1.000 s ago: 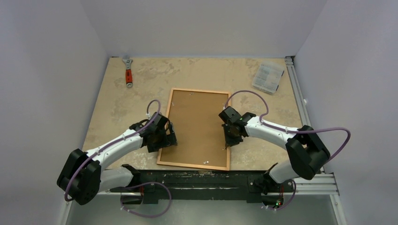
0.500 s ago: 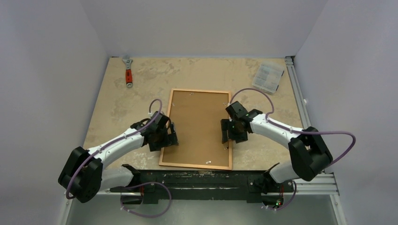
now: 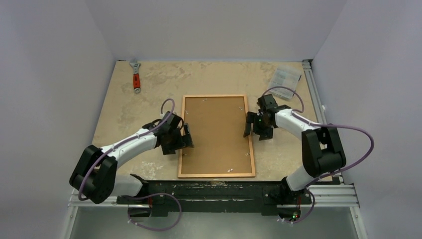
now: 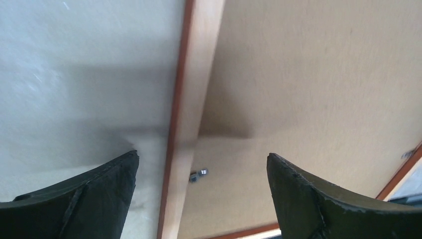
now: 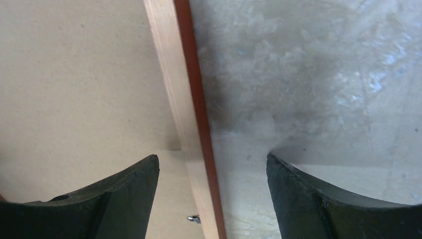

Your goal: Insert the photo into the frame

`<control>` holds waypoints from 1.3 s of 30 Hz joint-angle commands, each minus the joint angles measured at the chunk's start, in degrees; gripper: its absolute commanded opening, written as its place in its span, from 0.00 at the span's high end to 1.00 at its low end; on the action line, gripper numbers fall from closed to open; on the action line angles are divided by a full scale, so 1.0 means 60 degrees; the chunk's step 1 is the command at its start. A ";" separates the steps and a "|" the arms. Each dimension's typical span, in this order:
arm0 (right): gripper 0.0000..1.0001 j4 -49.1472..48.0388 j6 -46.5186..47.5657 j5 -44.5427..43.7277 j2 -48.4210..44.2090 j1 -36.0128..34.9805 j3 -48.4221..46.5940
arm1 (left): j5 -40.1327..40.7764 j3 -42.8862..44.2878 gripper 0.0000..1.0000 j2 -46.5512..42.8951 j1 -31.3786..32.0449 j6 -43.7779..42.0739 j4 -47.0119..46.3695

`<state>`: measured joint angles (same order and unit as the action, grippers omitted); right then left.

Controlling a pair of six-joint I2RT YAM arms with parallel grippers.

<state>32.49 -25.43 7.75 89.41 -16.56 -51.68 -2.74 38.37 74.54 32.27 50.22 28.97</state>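
The frame (image 3: pixel 216 96) lies flat on the table (image 3: pixel 124 124), in the middle and a little toward the near edge, with its long sides running from near to far. The photo (image 3: pixel 216 134) lies inside it with the plain brown back up and fills the whole opening. In both wrist views a small metal tab (image 4: pixel 198 174) shows at the inner edge of the border.

The left gripper (image 3: pixel 185 138) is at the left long side of the frame, about halfway along it. Its fingers (image 4: pixel 94 199) stand wide apart, one over the table and the other over the brown back, with the wooden border between them. It holds nothing. I cannot tell if the tips touch the surface.

The right gripper (image 3: pixel 250 128) is at the right long side, a little farther away than the left one. Its fingers (image 5: pixel 318 199) are also wide apart across the border, one over the brown back and one over the table, and nothing is held.

A wrench (image 3: pixel 136 77) with an orange handle lies at the far left of the table. A clear plastic box (image 3: pixel 285 77) lies at the far right. Both are well apart from the frame.
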 commanded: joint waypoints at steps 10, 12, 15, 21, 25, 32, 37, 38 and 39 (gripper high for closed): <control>0.27 -0.0729 -0.0271 0.1534 0.0160 -0.0311 -0.0172 | -0.0704 0.1333 0.11 0.2003 -0.0002 -0.0413 -0.1277; 0.27 -0.0626 -0.0406 0.1591 -0.0056 -0.0538 0.0029 | -0.0670 0.1251 0.11 0.1895 0.0359 -0.0180 -0.1343; 0.27 -0.0546 -0.0693 0.1681 -0.0442 -0.0843 0.0435 | -0.0425 0.1173 0.11 0.1741 0.1087 0.0302 -0.1282; 0.24 -0.0332 -0.0792 0.1096 -0.1094 -0.0918 0.0948 | -0.0010 0.0475 0.06 0.1222 0.1868 0.1311 -0.1496; 0.21 -0.0085 -0.0632 0.0466 -0.0873 -0.0848 0.0340 | 0.0545 0.1120 0.02 0.1248 0.1318 0.0796 -0.0519; 0.20 0.0058 -0.0455 0.0141 -0.0134 -0.0713 -0.0744 | 0.0584 0.2628 0.04 0.2186 -0.0121 -0.0336 -0.0296; 0.20 0.0013 -0.0434 0.0186 0.0168 -0.0705 -0.0952 | 0.0979 0.4257 0.08 0.3416 -0.0420 -0.1020 0.0419; 0.20 0.0002 -0.0434 0.0188 0.0201 -0.0711 -0.0952 | 0.1077 0.4564 0.09 0.3677 -0.0447 -0.1130 0.0606; 0.20 0.0017 -0.0421 0.0175 0.0231 -0.0712 -0.0963 | 0.1198 0.4861 0.09 0.3900 -0.0472 -0.1228 0.0865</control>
<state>33.80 -27.62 8.49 90.52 -20.82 -55.18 2.33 60.49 94.08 29.98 47.35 29.91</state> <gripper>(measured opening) 0.803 0.919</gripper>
